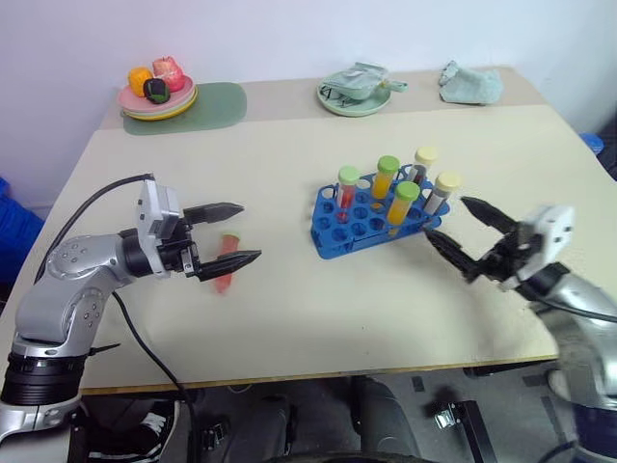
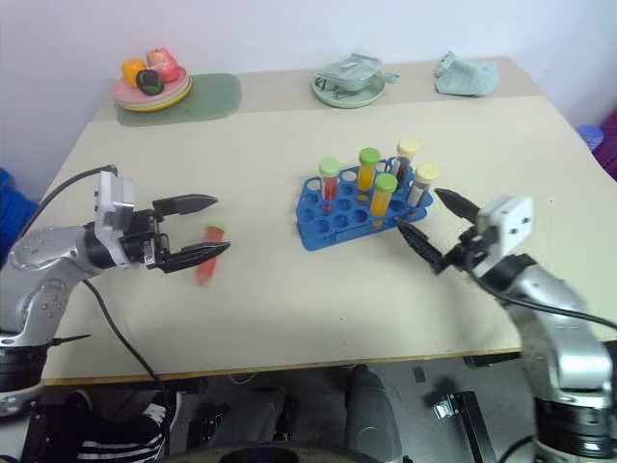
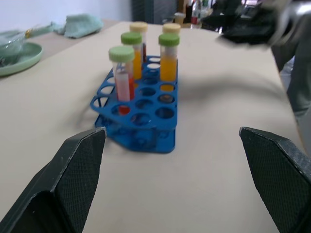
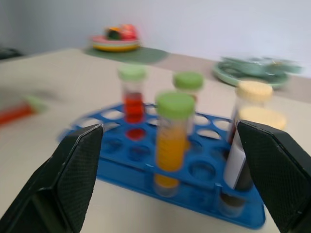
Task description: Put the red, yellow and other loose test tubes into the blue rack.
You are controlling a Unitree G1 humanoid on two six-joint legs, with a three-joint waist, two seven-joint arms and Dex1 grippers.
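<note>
Blue plastic is where most of your work already stands: the bright blue rectangular rack [image 1: 371,218] with its rows of round holes sits near the middle of the pale table [image 1: 289,318], and it holds five capped tubes upright. You can count a red-liquid tube with a green cap [image 1: 347,193], two yellow-liquid tubes with green caps [image 1: 386,178], and two darker tubes with pale yellow caps [image 1: 442,193] at the rack's far right end. What is left, as far as you can see, is one loose tube of red liquid with a green cap [image 1: 226,260], lying on its side on the table well apart from the rack, on your left. Your left gripper [image 1: 229,233] hangs over that tube with its two black fingers spread wide, gripping nothing. Your right gripper [image 1: 455,231] stands just beside the rack's right end, fingers likewise spread and empty. So you are, by my reckoning, one tube short of finished. Further out, a plate of toy food [image 1: 157,92] on a green mat, a pale green dish [image 1: 354,96] and a crumpled green cloth [image 1: 471,83] line the far edge, clear of the work.
</note>
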